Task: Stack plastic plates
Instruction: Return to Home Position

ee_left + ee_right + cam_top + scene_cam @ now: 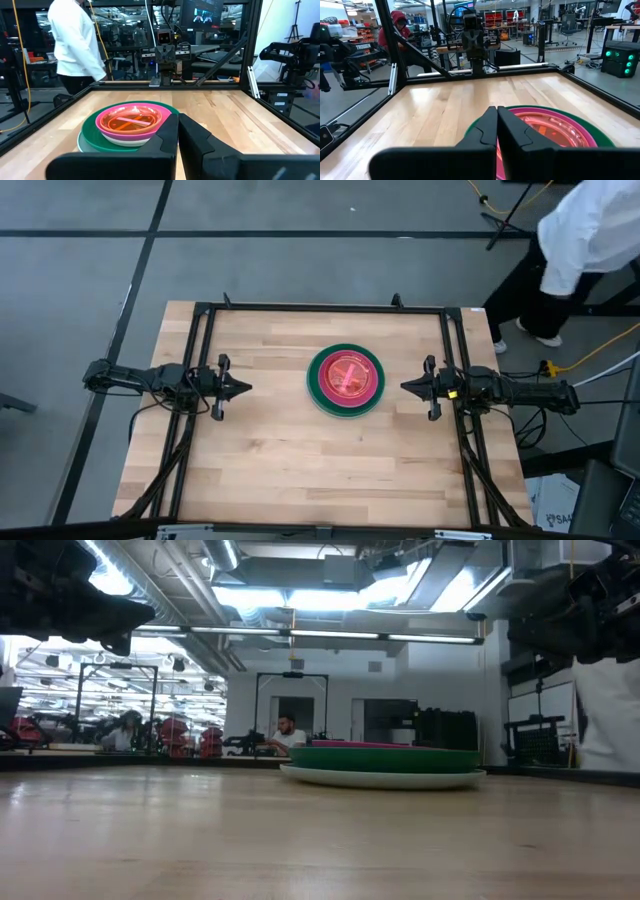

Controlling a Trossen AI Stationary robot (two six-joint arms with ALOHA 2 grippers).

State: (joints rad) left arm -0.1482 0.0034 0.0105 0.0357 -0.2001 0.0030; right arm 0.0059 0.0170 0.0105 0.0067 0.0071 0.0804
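Wooden table carries the plastic plates as one stack near its centre, a translucent pink-red plate uppermost. Left gripper and right gripper sit either side, well apart from it, fingers closed on nothing.

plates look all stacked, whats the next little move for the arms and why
Probably none beyond settling both arms at rest and stopping. The stack of plates sits as one pile mid-table with the pink-red plate on top. The left gripper and right gripper are shut, empty, and off to either side, clear of the pile. No loose plate shows.
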